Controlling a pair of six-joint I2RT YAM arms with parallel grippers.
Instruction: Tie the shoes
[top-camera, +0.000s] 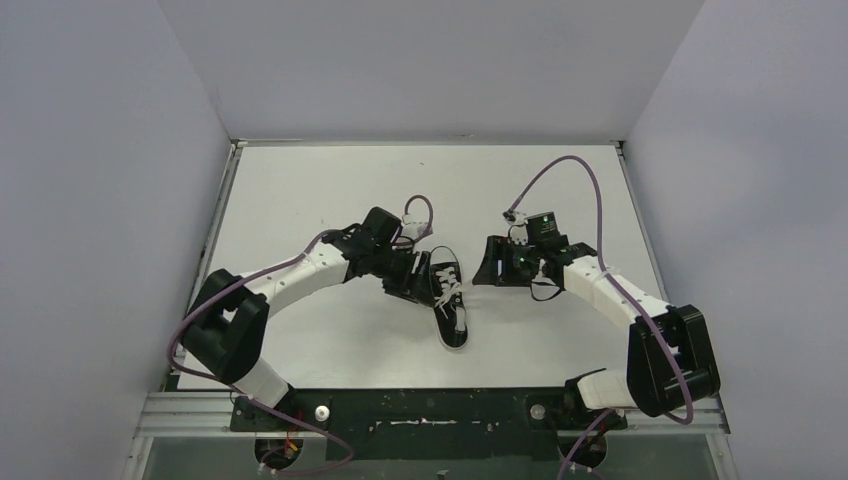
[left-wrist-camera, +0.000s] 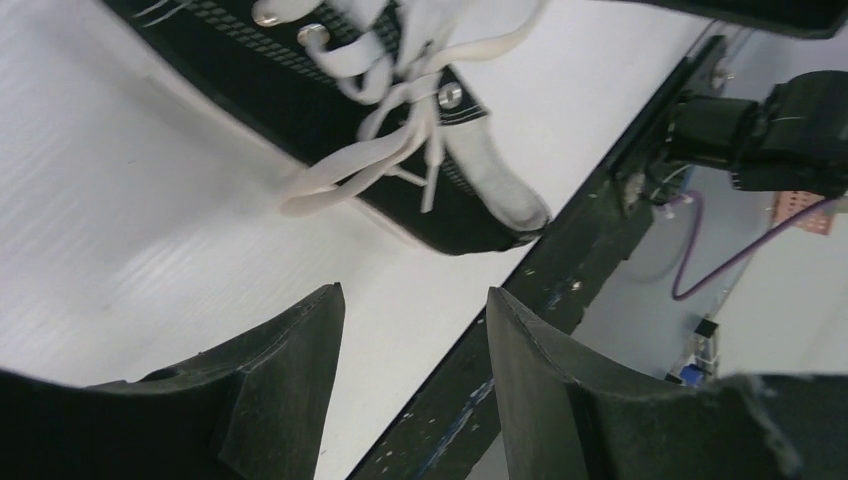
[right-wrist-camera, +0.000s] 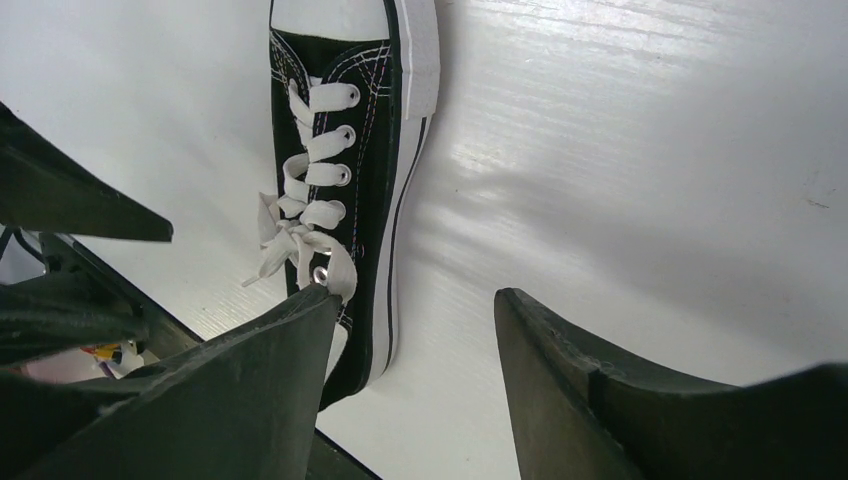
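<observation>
The small black sneaker lies in the middle of the table, its white toe cap pointing away and its heel towards the near edge. Its white laces hang in loose loops over one side, and they also show bunched in the right wrist view. My left gripper is open and empty, just left of the shoe, with nothing between the fingers. My right gripper is open and empty, just right of the shoe, and its left fingertip overlaps the laces in view.
The black front rail of the table runs close behind the shoe's heel. The right arm's base shows beyond it. Purple cables loop above both wrists. White walls close in the table on three sides.
</observation>
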